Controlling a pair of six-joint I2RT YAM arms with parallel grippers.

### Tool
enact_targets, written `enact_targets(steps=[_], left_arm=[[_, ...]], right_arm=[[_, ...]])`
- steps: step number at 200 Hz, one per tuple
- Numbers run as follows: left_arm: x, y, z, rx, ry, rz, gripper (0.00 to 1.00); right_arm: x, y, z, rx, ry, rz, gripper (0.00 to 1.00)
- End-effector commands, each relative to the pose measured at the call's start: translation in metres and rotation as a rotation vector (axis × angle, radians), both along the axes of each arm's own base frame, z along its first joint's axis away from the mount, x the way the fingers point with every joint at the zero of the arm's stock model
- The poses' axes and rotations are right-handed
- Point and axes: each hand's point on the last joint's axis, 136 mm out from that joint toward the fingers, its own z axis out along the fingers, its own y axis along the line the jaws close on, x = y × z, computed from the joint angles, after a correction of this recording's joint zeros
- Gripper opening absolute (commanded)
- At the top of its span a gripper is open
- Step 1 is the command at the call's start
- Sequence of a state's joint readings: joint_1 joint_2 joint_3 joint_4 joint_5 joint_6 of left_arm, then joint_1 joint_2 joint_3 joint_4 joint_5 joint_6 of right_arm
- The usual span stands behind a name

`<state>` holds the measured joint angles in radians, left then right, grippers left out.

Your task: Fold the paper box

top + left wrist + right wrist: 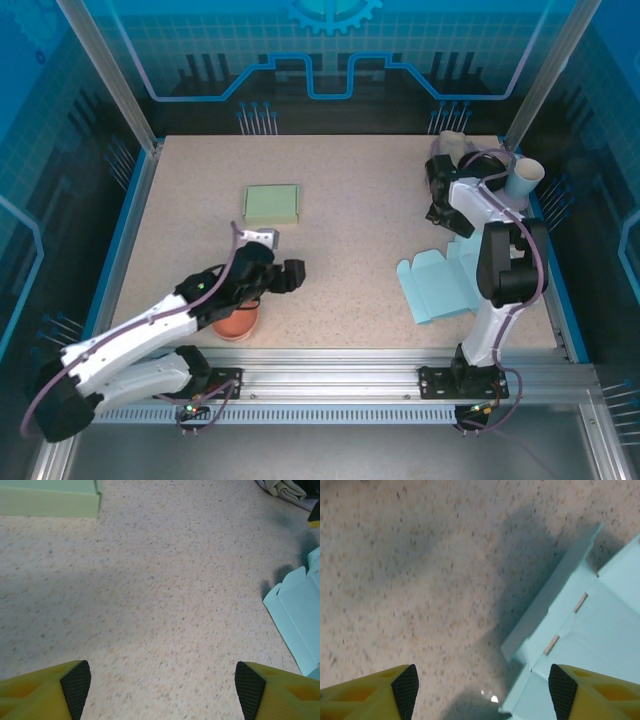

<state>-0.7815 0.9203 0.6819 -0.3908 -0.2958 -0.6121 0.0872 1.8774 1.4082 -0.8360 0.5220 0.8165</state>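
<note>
Paper box [440, 285]: pale blue, lying unfolded on counter [350, 230], right side, near edge.
Left fingers [75, 687]: wide, empty, over bare counter.
Right fingers [405, 687]: wide, empty, just beside box's raised flap [555, 590].

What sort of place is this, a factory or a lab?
Probably a robotics lab cell rather than a factory: a left arm and right arm are bolted to a rail at a table. Blue see-through panels wall it in, and a flat paper box lies ready.
</note>
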Motion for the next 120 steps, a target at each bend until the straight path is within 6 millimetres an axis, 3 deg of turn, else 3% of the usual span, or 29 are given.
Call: enact_targets(steps=[1, 43, 94, 101, 114, 120], left_arm=[[-0.023, 0.025, -0.014, 0.015, 0.046, 0.041, 0.80], [-0.033, 0.040, -0.004, -0.057, -0.025, 0.062, 0.81], [-0.033, 0.040, -0.006, -0.054, -0.020, 0.065, 0.81], [-0.033, 0.040, -0.007, -0.052, -0.018, 0.068, 0.81], [-0.033, 0.041, -0.007, -0.047, -0.017, 0.069, 0.81], [-0.034, 0.042, -0.007, -0.046, -0.017, 0.072, 0.81]], right_arm=[[0.003, -0.016, -0.006, -0.033, 0.017, -0.057, 0.70], [0.007, -0.033, -0.019, 0.050, -0.015, -0.125, 0.59], [-0.001, -0.055, -0.033, 0.114, 0.001, -0.189, 0.57], [0.000, -0.055, -0.038, 0.138, -0.001, -0.189, 0.51], [0.000, -0.056, -0.043, 0.171, -0.004, -0.195, 0.49], [0.000, -0.056, -0.046, 0.183, -0.004, -0.196, 0.41]])
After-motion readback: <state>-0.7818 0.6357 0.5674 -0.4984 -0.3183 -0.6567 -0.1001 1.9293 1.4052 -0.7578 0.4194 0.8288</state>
